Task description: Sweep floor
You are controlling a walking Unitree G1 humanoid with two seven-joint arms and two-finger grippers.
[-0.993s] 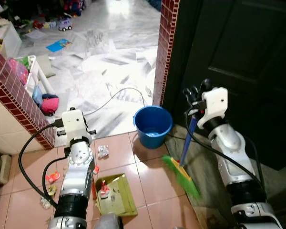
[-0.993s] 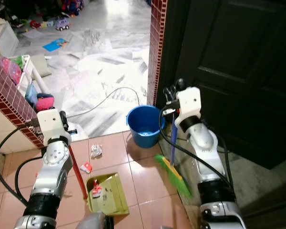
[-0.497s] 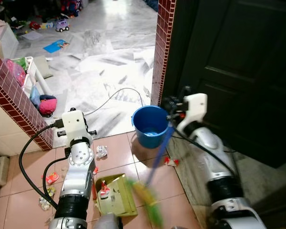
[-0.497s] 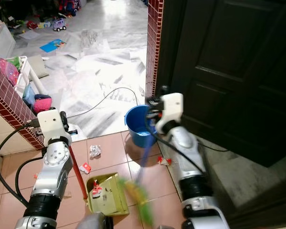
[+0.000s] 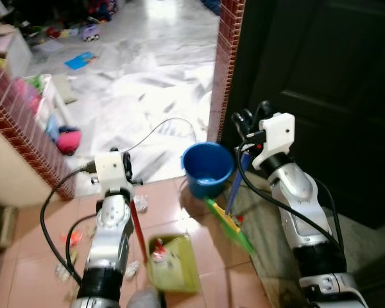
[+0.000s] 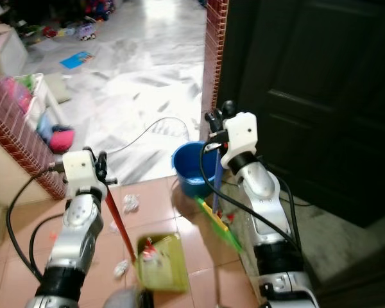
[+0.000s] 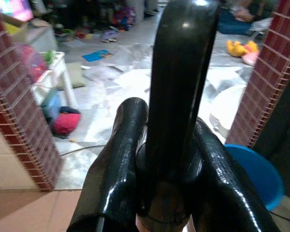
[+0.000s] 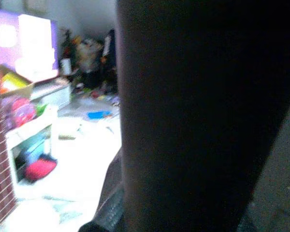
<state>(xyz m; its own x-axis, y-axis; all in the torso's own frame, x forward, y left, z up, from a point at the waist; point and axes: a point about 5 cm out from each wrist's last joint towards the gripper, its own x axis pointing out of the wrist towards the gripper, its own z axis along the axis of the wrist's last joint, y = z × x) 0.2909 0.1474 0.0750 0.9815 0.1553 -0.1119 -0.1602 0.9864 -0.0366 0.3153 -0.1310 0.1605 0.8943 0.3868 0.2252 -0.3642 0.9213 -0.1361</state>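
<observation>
Plastic, round and glossy blue, the bucket stands at the doorway edge where salmon floor tiles meet veined grey-white marble. Just right of the bucket, the right gripper has its black fingers pinched on the blue handle of the broom, whose green and yellow bristle head lies on the tiles just below the bucket. Left of the bucket, the left gripper has its glossy fingers clamped around the thin red handle of the dustpan, a yellow-green rectangular pan lying on the tiles with a red scrap inside. Crumpled wrappers lie farther left of the bucket. No writing can be read.
</observation>
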